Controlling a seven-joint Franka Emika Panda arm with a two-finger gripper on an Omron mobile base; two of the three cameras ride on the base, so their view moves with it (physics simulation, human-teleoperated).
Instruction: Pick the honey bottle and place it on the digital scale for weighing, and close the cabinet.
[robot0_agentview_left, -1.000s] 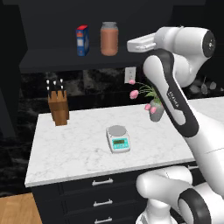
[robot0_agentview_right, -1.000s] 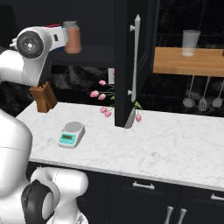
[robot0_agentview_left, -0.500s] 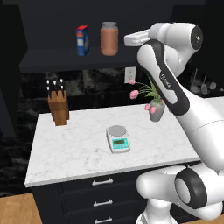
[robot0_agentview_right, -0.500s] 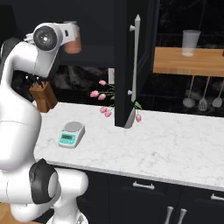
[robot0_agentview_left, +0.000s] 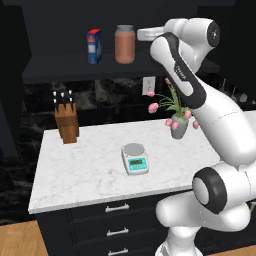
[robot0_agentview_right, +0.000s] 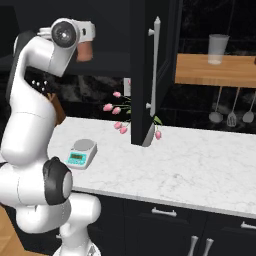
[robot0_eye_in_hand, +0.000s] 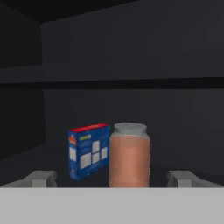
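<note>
Now the reach: the honey bottle (robot0_eye_in_hand: 129, 155) stands on the cabinet (robot0_agentview_right: 162, 75) shelf, just right of the blue box (robot0_eye_in_hand: 89, 151). Jaws spread wide, empty, bottle centred between them. Next, I'd say: push forward, then clamp on.

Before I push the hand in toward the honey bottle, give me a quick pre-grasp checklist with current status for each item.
1. Gripper open: ok, the two tips stand wide apart.
2. Honey bottle centred between the fingertips: ok, slightly right of middle.
3. Bottle upright on the shelf: ok.
4. Clearance from the blue-and-red box: cannot tell, it stands close on one side.
5. Digital scale platter free: ok.
6. Cabinet door open, out of the way: ok.
</note>
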